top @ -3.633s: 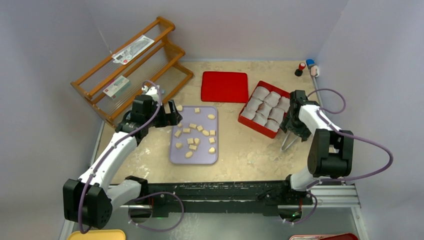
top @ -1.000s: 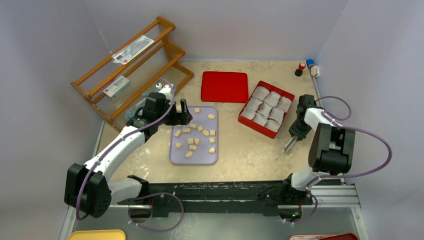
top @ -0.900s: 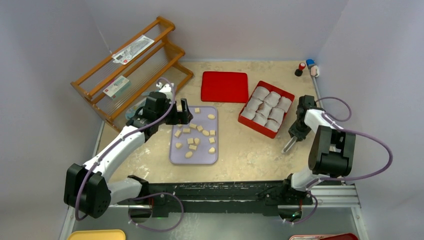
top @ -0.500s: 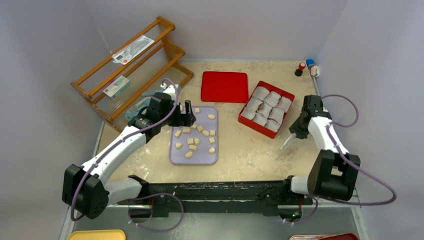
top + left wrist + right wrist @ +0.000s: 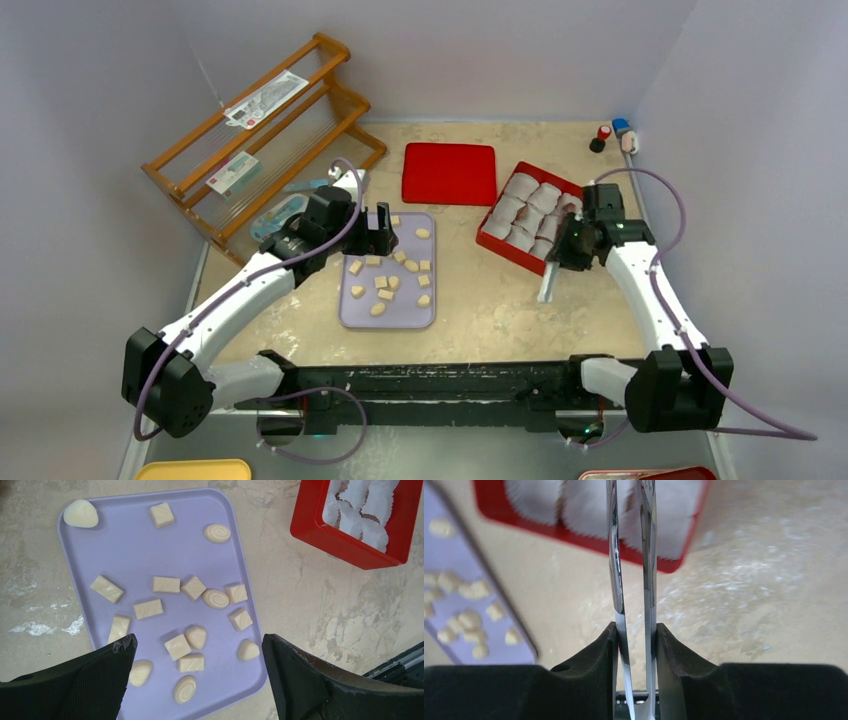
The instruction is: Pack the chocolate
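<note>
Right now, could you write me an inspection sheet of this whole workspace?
Surface: mottled beige table, some pale scuffs.
Job's things: chocolate pieces loose on a lilac tray; red box of white paper cups; red lid lying flat, apart from the box.
Clutter: wooden rack holding packets; small bottles in the far right corner.
Grippers: left gripper open above the tray; right gripper shut on metal tongs near the box.
Cables: purple cables loop off both arms.
Surroundings: plain pale walls on three sides.
</note>
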Available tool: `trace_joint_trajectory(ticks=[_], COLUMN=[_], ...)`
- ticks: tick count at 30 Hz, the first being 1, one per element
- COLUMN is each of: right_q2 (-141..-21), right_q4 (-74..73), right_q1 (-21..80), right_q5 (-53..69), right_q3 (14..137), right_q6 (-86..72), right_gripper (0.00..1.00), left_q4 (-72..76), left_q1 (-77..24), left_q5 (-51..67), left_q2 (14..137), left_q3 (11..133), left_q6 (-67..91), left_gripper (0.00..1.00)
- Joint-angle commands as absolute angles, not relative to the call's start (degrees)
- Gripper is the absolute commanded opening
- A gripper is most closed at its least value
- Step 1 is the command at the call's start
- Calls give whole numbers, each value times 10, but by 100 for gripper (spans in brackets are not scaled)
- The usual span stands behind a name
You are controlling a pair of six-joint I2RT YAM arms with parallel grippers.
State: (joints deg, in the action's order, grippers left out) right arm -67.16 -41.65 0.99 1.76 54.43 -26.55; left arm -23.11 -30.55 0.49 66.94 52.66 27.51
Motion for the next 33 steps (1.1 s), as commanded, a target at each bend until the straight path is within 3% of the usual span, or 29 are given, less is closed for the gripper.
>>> trace_joint_trajectory(ticks=[1, 22, 33], right_q2=[-677, -805, -868], right_q4=[-453, -508, -497], right_q1=[85, 344, 380], right_q5=[90, 105, 50], right_q3=[602, 669, 658], right_q6=[-227, -126, -113], right_gripper=[27, 27, 27], left_q4=[-244, -270, -268], left_q1=[-310, -324, -327], left_q5=[-20, -43, -46], left_q2=[656, 655, 655], left_q3=[557, 571, 562], left_q6=[288, 308, 309], left_gripper=[94, 94, 94])
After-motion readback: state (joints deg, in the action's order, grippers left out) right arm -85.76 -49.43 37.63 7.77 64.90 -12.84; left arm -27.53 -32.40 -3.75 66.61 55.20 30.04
